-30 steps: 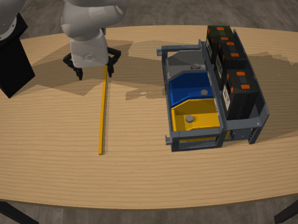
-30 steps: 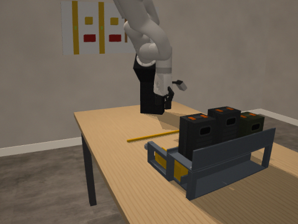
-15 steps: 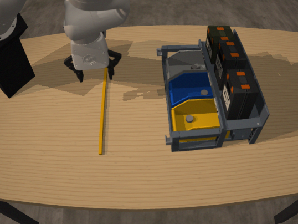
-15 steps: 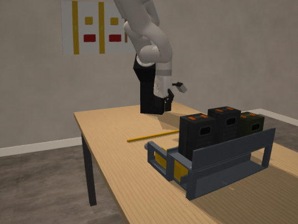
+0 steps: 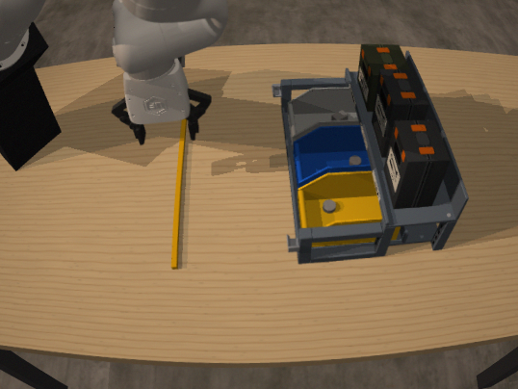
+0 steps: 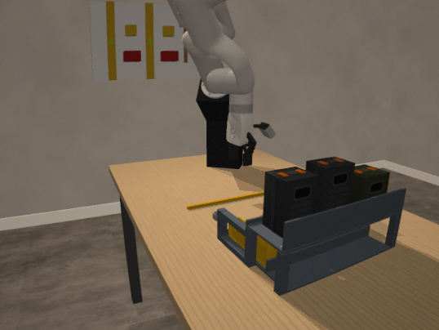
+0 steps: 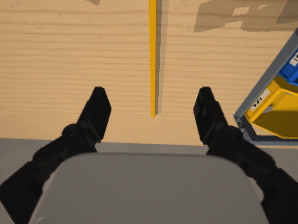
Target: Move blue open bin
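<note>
Currently your black two-fingered gripper (image 5: 166, 137) (image 7: 151, 98) hangs wide apart and empty, while the blue open-fronted bin (image 5: 332, 151) (image 7: 291, 70) sits in the grey shelf (image 5: 347, 232) (image 6: 326, 230) (image 7: 265, 89).

The end effector (image 5: 168, 141) (image 6: 247, 162) (image 7: 151, 98) has come down a little toward the surface (image 5: 231, 308) (image 6: 163, 196) (image 7: 55, 60), its fingertips now lower in both the top and exterior views than they were a second ago. Seen from the top, its housing now hides slightly more of the near end of the yellow strip (image 5: 179, 193) (image 6: 224, 200) (image 7: 153, 60) beneath it, and the ragged shadow patch (image 5: 250, 166) (image 7: 215, 17) beside it has slid a touch closer to it.
</note>
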You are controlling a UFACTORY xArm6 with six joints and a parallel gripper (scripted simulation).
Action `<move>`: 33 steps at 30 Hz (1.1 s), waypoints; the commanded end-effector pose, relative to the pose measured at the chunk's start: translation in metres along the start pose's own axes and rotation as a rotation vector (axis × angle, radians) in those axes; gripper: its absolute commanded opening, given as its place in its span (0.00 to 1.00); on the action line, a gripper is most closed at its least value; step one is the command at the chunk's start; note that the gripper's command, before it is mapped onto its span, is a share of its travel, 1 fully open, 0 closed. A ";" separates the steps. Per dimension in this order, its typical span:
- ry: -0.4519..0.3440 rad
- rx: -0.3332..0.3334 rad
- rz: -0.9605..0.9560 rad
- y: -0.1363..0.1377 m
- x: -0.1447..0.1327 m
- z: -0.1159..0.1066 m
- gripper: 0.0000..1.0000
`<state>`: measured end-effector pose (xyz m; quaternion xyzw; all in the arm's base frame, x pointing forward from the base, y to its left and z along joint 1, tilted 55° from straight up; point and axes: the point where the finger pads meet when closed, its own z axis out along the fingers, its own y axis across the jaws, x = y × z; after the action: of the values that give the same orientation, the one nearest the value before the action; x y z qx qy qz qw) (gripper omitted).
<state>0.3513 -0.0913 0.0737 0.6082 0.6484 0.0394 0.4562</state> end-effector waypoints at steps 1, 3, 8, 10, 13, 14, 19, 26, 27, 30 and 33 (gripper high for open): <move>0.001 -0.001 0.000 0.000 0.000 0.000 1.00; 0.001 -0.001 0.000 0.000 0.000 0.000 1.00; 0.001 -0.001 0.000 0.000 0.000 0.001 1.00; 0.001 0.000 0.000 0.000 0.000 0.002 1.00; 0.001 0.000 0.000 0.000 0.000 0.002 1.00; 0.001 0.000 0.000 0.000 0.000 0.002 1.00; 0.001 0.000 0.000 0.000 0.000 0.002 1.00; 0.001 0.000 0.000 0.040 0.000 0.003 1.00; 0.001 0.000 0.000 0.050 0.000 0.003 1.00; 0.001 0.000 0.000 0.050 0.000 0.003 1.00; 0.001 0.000 0.000 0.050 0.000 0.003 1.00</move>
<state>0.3914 -0.0800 0.1033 0.6079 0.6475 0.0422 0.4577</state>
